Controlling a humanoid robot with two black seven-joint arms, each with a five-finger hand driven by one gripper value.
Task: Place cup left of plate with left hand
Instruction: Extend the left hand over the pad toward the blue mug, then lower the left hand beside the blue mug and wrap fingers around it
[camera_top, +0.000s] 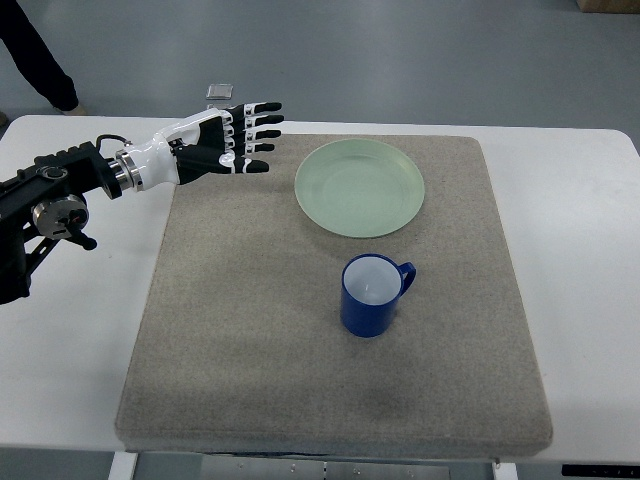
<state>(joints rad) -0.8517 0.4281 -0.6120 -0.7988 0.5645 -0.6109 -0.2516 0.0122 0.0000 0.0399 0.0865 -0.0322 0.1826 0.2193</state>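
Observation:
A blue cup (372, 295) with a white inside stands upright on the grey mat (250, 330), its handle pointing to the upper right. Just beyond it lies a pale green plate (360, 187), empty. My left hand (240, 140) hovers over the mat's far left corner, left of the plate and well away from the cup. Its fingers are stretched out flat toward the plate and hold nothing. The right arm does not show.
The mat covers most of a white table (70, 350). A small square object (220, 92) lies on the floor beyond the table's far edge. A person's dark trouser leg and shoe (45, 70) stand at the top left.

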